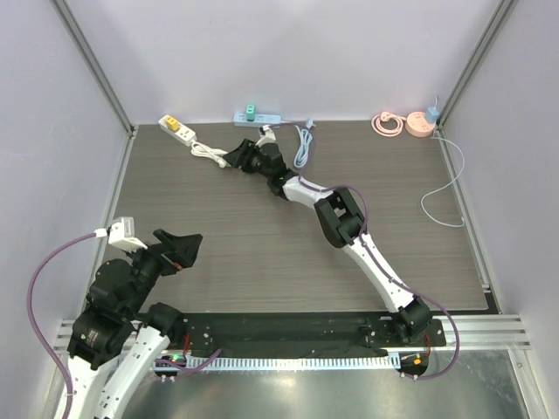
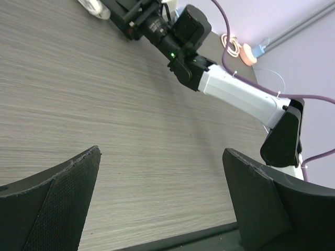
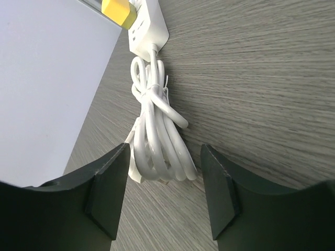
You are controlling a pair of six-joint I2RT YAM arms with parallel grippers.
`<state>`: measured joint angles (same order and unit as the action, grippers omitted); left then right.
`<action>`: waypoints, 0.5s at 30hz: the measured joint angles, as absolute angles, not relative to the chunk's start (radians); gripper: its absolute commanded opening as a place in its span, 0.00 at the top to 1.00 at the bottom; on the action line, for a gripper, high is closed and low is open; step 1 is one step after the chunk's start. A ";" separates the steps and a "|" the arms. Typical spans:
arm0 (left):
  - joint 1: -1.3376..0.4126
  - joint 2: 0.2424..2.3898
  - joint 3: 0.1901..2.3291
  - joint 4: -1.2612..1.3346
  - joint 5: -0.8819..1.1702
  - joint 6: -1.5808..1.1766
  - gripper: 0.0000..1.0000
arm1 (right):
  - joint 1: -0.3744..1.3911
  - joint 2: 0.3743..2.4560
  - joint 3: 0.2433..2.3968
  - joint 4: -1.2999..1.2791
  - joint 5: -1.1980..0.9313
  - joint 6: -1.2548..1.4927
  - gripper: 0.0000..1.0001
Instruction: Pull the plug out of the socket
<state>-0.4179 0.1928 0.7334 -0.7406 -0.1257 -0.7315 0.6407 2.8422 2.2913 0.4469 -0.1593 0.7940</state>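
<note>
The yellow rectangular plug (image 1: 174,123) (image 3: 119,11) is seated in the white plastic power strip (image 1: 179,131) (image 3: 149,31), which lies at the far left corner of the dark wood-grain tabletop (image 1: 262,253), close to the back wall. The strip's white cable, tied into a coiled bundle (image 1: 208,153) (image 3: 159,130), trails from it to the right and nearer. The right gripper (image 1: 234,160) (image 3: 165,151) is stretched far across the table to this bundle. Its black jaws are spread and straddle the bundle's near end; the left one is at the coil's edge, the right one stands clear of it, and nothing is pinched. The left gripper (image 1: 179,247) (image 2: 162,154) hangs over the near left of the table, jaws spread wide with only bare tabletop between them. Along the back wall, to the right of the white strip, sits a light blue power strip (image 1: 256,114) carrying a green plug (image 1: 250,111). A pink coiled cable (image 1: 389,124) lies at the far right corner.
</note>
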 measured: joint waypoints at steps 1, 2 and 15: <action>-0.418 0.197 0.746 -0.749 -0.138 -0.724 0.00 | 0.641 2.848 2.299 0.447 -0.160 0.802 0.43; -0.418 0.199 0.757 -0.754 -0.148 -0.720 0.00 | 0.640 2.850 2.302 0.447 -0.163 0.807 0.47; -0.418 0.260 0.839 -0.835 -0.228 -0.704 0.00 | 0.632 2.776 2.200 0.401 -0.268 0.812 0.99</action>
